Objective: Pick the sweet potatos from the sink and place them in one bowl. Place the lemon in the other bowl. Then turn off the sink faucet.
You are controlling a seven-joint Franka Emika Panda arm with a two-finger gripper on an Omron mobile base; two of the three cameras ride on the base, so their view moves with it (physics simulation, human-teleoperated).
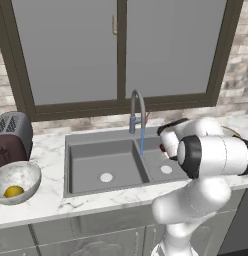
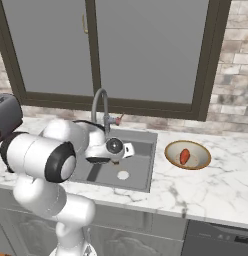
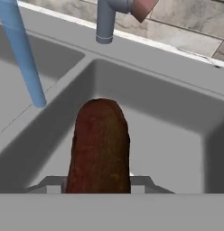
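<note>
A dark brown-maroon sweet potato sits between my fingertips, with my gripper shut on it. It hangs over the right basin of the grey sink, above the drain. My gripper is at about the rim height of that basin. The orange-red sweet potato lies in the shallow tan bowl on the counter right of the sink. The yellow lemon rests in the marbled bowl left of the sink. The faucet pours a blue stream down onto the sink's divider.
A toaster stands behind the marbled bowl at the far left. The faucet's lever juts out just behind the right basin. A window and brick wall close off the back of the marble counter.
</note>
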